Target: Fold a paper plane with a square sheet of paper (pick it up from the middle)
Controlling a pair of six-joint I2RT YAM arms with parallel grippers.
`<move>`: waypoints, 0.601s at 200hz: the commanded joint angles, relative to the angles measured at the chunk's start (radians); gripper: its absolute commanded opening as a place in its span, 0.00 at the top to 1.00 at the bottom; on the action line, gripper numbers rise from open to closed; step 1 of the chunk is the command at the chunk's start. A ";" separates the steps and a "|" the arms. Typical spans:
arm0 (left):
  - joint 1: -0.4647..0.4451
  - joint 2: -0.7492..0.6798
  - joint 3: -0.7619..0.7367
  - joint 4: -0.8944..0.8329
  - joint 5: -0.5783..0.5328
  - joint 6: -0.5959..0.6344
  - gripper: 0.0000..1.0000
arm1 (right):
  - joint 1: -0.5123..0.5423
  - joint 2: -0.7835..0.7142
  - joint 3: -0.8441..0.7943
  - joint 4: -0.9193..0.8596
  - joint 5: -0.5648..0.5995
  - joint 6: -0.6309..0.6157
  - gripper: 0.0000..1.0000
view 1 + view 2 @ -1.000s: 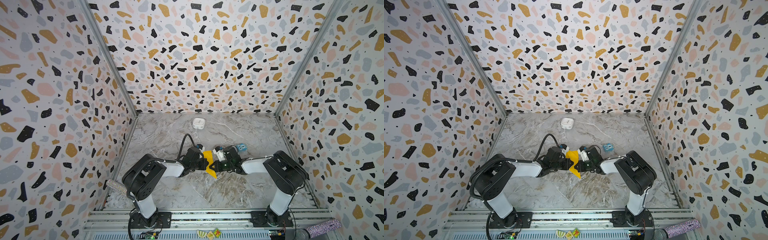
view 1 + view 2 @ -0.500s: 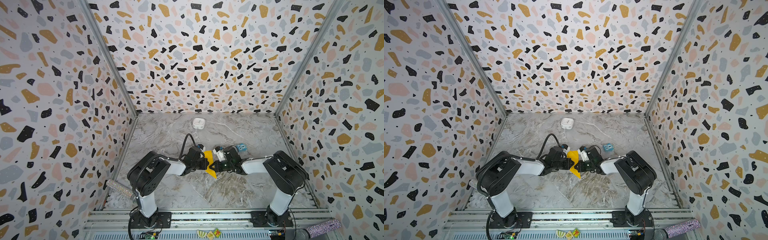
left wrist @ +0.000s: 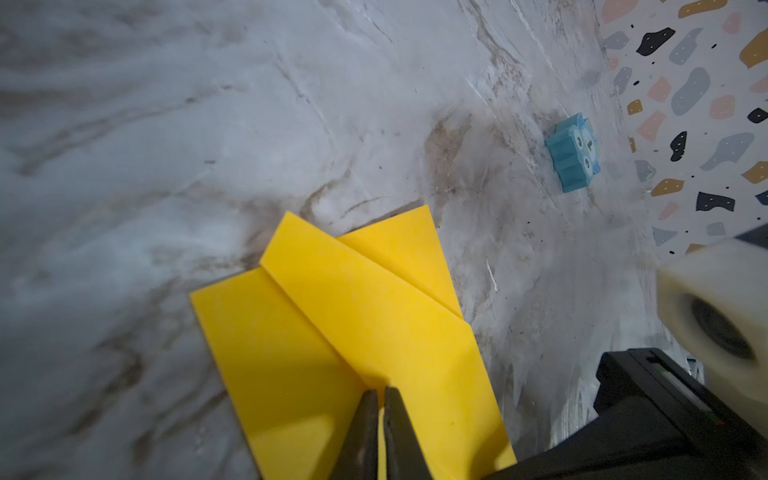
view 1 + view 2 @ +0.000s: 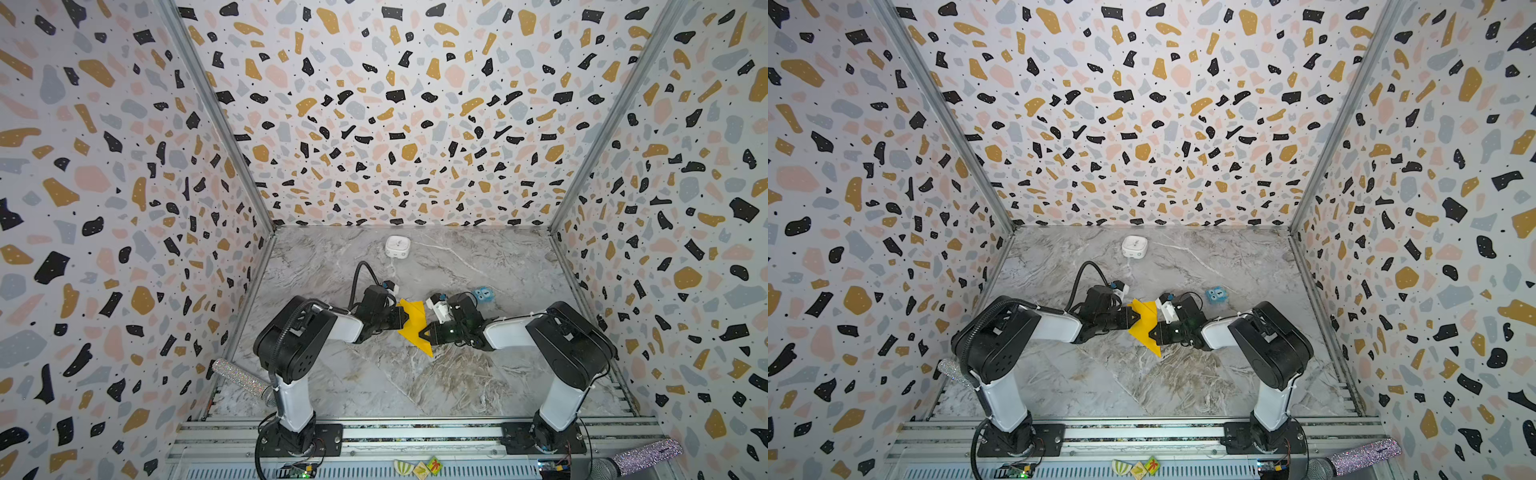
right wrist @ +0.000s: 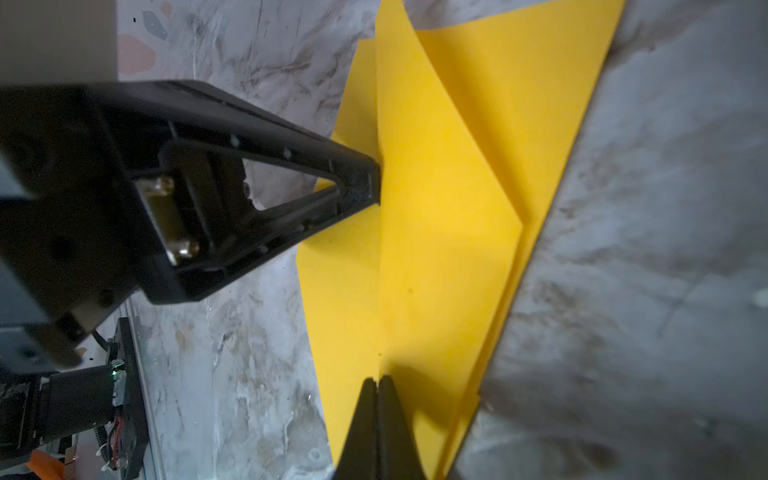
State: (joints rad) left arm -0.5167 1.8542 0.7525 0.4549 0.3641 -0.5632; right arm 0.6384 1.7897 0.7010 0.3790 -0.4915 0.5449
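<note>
The yellow-orange square sheet of paper is folded into a pointed paper plane [image 4: 415, 328] [image 4: 1144, 328] with a raised centre ridge, and it lies mid-table between both arms. My left gripper [image 4: 406, 319] [image 4: 1138, 320] [image 3: 380, 390] is shut on the ridge from the left, with a sliver of paper between its fingers. My right gripper [image 4: 420, 333] [image 4: 1151, 334] [image 5: 377, 379] is shut on the same ridge from the right, nearer the nose. The left wrist view shows the two tail wings [image 3: 353, 311] spread flat. The right wrist view shows the plane [image 5: 436, 208] with the left gripper's tip pressed against the ridge.
A small blue cube with eyes [image 4: 484, 294] [image 4: 1217, 296] [image 3: 575, 151] stands just behind the right gripper. A white rounded box [image 4: 397, 247] [image 4: 1134, 247] sits near the back wall. Glittery rods [image 4: 241, 376] [image 4: 648, 457] lie at the front corners. Speckled walls enclose three sides.
The left arm's elbow has shifted slightly to the right. The right gripper stays where it was, but the left gripper has moved left and back, away from it, and the paper is spread wider.
</note>
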 commanded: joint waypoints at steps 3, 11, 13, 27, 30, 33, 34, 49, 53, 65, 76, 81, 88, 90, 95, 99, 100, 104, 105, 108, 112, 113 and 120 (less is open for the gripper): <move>0.044 0.058 0.007 -0.070 -0.069 0.022 0.89 | -0.015 0.059 -0.074 -0.261 0.089 -0.020 1.00; 0.047 0.054 0.011 -0.073 -0.066 0.023 0.88 | -0.016 0.059 -0.074 -0.262 0.090 -0.021 1.00; 0.047 0.053 0.013 -0.075 -0.066 0.023 0.88 | -0.015 0.058 -0.074 -0.262 0.088 -0.022 1.00; 0.047 0.038 0.016 -0.081 -0.069 0.027 0.87 | -0.015 0.058 -0.075 -0.263 0.089 -0.020 1.00; 0.047 0.035 0.016 -0.082 -0.070 0.026 0.87 | -0.016 0.059 -0.074 -0.261 0.090 -0.020 1.00; 0.047 0.031 0.017 -0.084 -0.073 0.026 0.87 | -0.017 0.059 -0.074 -0.261 0.089 -0.020 1.00; 0.047 0.030 0.017 -0.085 -0.073 0.027 0.87 | -0.016 0.058 -0.075 -0.261 0.090 -0.020 1.00; 0.047 0.010 0.022 -0.092 -0.069 0.031 0.86 | -0.016 0.059 -0.075 -0.260 0.089 -0.020 1.00; 0.047 0.004 0.021 -0.089 -0.063 0.031 0.86 | -0.017 0.058 -0.076 -0.260 0.088 -0.021 1.00; 0.046 -0.024 0.012 -0.066 -0.034 0.024 0.86 | -0.017 0.057 -0.076 -0.261 0.088 -0.022 1.00; 0.042 -0.055 -0.004 -0.032 -0.004 0.014 0.86 | -0.018 0.056 -0.076 -0.258 0.087 -0.022 1.00; 0.039 -0.071 -0.012 -0.019 0.006 0.008 0.86 | -0.018 0.057 -0.077 -0.259 0.087 -0.021 1.00; 0.032 -0.090 -0.023 -0.001 0.013 0.001 0.87 | -0.017 0.057 -0.075 -0.259 0.086 -0.021 1.00; 0.030 -0.094 -0.026 0.003 0.015 -0.001 0.86 | -0.018 0.057 -0.076 -0.259 0.085 -0.022 1.00; 0.023 -0.106 -0.034 0.014 0.018 -0.005 0.86 | -0.018 0.058 -0.076 -0.257 0.085 -0.022 1.00; 0.017 -0.113 -0.040 0.021 0.020 -0.009 0.87 | -0.018 0.059 -0.076 -0.256 0.086 -0.022 1.00; 0.015 -0.114 -0.041 0.021 0.020 -0.010 0.87 | -0.018 0.059 -0.076 -0.255 0.086 -0.022 1.00; 0.009 -0.117 -0.045 0.026 0.024 -0.012 0.87 | -0.017 0.060 -0.077 -0.255 0.084 -0.022 1.00; 0.007 -0.118 -0.045 0.027 0.025 -0.013 0.87 | -0.018 0.060 -0.077 -0.255 0.084 -0.022 1.00; 0.002 -0.119 -0.046 0.028 0.025 -0.013 0.87 | -0.017 0.060 -0.076 -0.255 0.085 -0.021 1.00; -0.003 -0.119 -0.048 0.029 0.028 -0.015 0.87 | -0.019 0.060 -0.076 -0.256 0.085 -0.020 1.00; -0.005 -0.117 -0.048 0.029 0.028 -0.015 0.87 | -0.019 0.060 -0.076 -0.255 0.085 -0.020 1.00; -0.016 -0.110 -0.047 0.029 0.030 -0.015 0.87 | -0.017 0.062 -0.077 -0.254 0.084 -0.020 1.00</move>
State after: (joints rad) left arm -0.4969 1.7611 0.7223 0.4343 0.3695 -0.5690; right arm 0.6331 1.7901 0.6956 0.3862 -0.5014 0.5373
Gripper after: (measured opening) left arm 0.131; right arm 0.047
